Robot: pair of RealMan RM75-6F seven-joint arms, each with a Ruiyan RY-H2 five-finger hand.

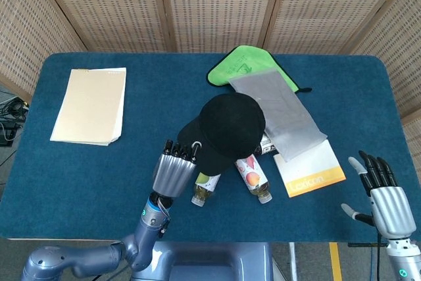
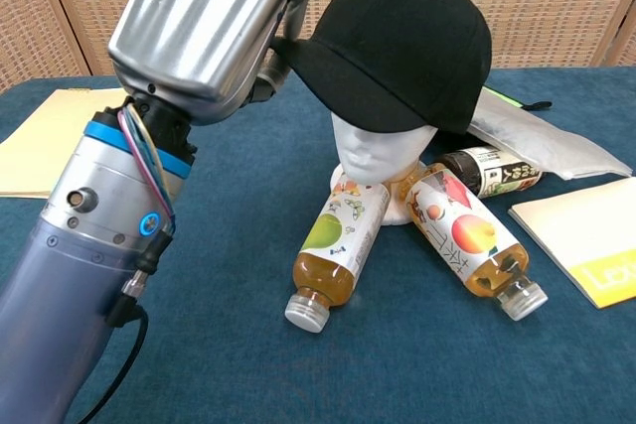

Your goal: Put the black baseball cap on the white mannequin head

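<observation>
From my station I see the left hand raised just beside the head, its fingers curled onto the brim of the cap and pinching it at the edge. In the head view the same hand sits at the near-left of the cap, fingertips touching the brim.

The right hand shows only in the head view, well to the right of the head at the near edge of the counter. Its fingers are spread apart and hold nothing.

The cap sits on top of the head, crown over the skull and brim tipped down over the brow, so the eyes are shaded and only the nose, mouth and chin show in the chest view. It looks black, smooth and undented.

Around the head: two juice bottles lie on their sides against its base, one at front-left and one at front-right, caps toward me. A dark bottle lies just right of the head. Behind and right of the head is a grey pouch lying over a green cloth. A booklet lies to the right, and a tan folder well off to the left.
</observation>
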